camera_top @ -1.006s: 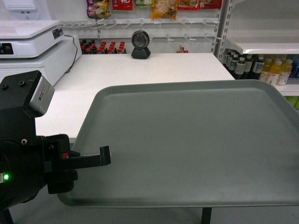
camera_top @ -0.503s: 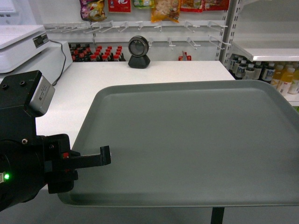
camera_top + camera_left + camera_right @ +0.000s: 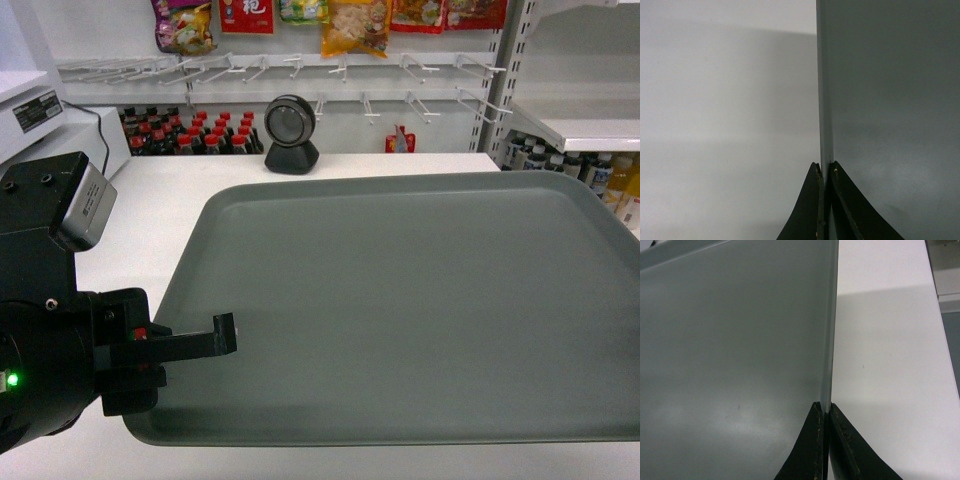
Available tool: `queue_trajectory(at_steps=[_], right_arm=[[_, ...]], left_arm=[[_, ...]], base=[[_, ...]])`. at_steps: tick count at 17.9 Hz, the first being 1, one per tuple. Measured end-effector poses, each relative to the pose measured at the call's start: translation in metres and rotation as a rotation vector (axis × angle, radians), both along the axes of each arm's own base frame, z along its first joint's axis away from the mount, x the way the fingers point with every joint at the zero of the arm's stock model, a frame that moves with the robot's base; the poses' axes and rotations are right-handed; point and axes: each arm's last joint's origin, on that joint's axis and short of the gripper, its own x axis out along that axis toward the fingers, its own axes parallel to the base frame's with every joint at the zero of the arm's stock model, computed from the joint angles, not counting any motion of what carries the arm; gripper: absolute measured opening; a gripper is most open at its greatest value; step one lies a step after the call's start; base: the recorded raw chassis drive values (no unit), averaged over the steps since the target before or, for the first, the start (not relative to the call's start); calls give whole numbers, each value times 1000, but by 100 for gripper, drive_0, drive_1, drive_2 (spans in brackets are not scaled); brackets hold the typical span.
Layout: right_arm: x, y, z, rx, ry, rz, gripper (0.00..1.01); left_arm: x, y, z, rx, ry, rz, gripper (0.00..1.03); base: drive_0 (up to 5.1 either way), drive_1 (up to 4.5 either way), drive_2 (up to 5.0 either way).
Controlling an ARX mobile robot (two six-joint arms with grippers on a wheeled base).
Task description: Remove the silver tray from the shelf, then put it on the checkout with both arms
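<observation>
The silver tray point(image 3: 400, 300) is a large grey-green tray held level just above the white checkout point(image 3: 140, 210). My left gripper point(image 3: 225, 336) is shut on the tray's left rim near the front corner, with one black finger lying over the rim. In the left wrist view the gripper point(image 3: 825, 167) pinches the rim of the tray point(image 3: 890, 100), with the checkout point(image 3: 715, 125) beneath. My right gripper point(image 3: 824, 409) is likewise shut on the right rim of the tray point(image 3: 740, 340) above the checkout point(image 3: 890, 365). It lies outside the head view.
A black round scanner point(image 3: 290, 125) stands at the counter's far edge. A white scale or register point(image 3: 30, 100) sits at the far left. Red-capped bottles point(image 3: 190, 130) and hanging snack bags point(image 3: 350, 20) line the back wall. A white shelf board point(image 3: 590, 130) with drink bottles under it is at the right.
The counter has come closer and now reaches under the tray's front edge. The register has slid left and the scanner lower in view. Both grippers keep their hold on the tray.
</observation>
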Motion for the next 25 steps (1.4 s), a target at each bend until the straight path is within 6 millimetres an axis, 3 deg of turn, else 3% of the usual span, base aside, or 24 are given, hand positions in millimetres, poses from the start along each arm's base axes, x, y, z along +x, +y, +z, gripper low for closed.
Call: queue_trajectory(at_steps=[6, 8, 11, 15, 16, 17, 22, 24, 25], right_arm=[[0, 0, 0, 0, -4, 0, 2], [2, -1, -1, 13, 32, 48, 2], [39, 0, -5, 19, 31, 264, 3], [97, 21, -21, 5, 84, 342, 4], [131, 35, -39, -26, 132, 335, 4], [143, 39, -51, -43, 160, 327, 4], [167, 49, -93, -139, 194, 303, 6], [169, 55, -95, -230, 140, 358, 27], [169, 56, -95, -245, 124, 360, 33]], left_arm=[[1, 0, 0, -2, -5, 1, 2], [7, -5, -2, 41, -27, 90, 3], [32, 2, -12, 48, -7, 124, 3], [82, 30, -24, 17, 12, 127, 3], [110, 43, -42, 1, 66, 124, 3], [121, 44, -53, -1, 96, 123, 3], [146, 40, -88, 29, 158, 133, 3], [154, 39, -89, 66, 130, 203, 17], [155, 40, -90, 71, 134, 219, 23]], base=[[-1, 72, -73], [0, 0, 0], [0, 0, 0], [0, 0, 0], [0, 0, 0], [0, 0, 0], [0, 0, 0], [0, 0, 0], [0, 0, 0]])
